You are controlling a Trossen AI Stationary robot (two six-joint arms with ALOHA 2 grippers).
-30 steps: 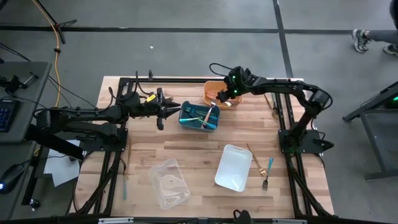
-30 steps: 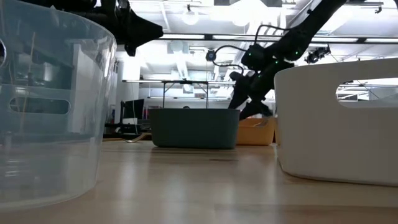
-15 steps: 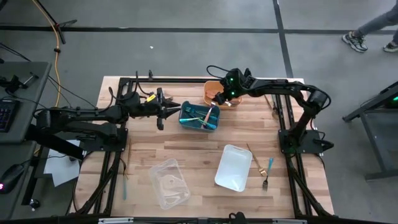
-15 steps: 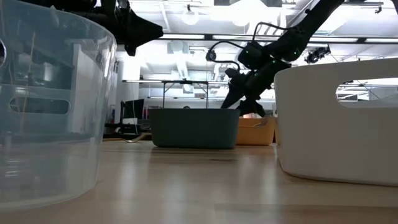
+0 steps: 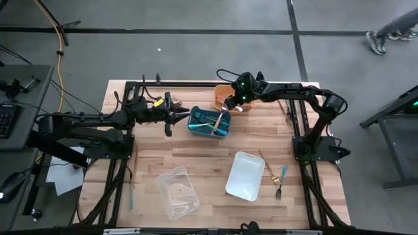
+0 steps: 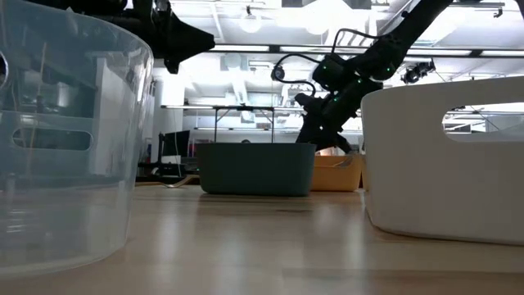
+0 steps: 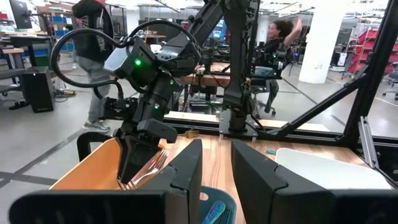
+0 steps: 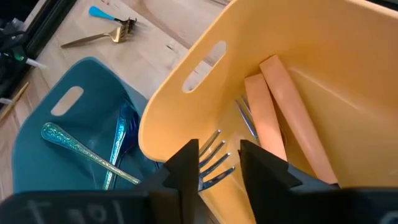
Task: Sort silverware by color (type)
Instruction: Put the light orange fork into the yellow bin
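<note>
Right gripper [image 8: 214,163]: inside orange bin [image 5: 223,96], fingers narrowly parted astride fork [image 8: 211,158].
Left gripper [image 5: 183,115]: beside teal bin [image 5: 209,122], narrowly parted, holding nothing.
Salmon handles [image 8: 273,112]: two in orange bin, one in teal bin.

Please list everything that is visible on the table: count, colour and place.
bins: 4; orange bin and teal bin at the far side, white bin and clear bin at the near side
salmon-handled pieces: 3 visible, 2 in orange bin, 1 in teal bin
teal-handled pieces: several, in teal bin
forks: 2; gold fork, teal-handled fork, right of white bin
left hand: dark, open, beside teal bin
right hand: dark, inside orange bin
</note>
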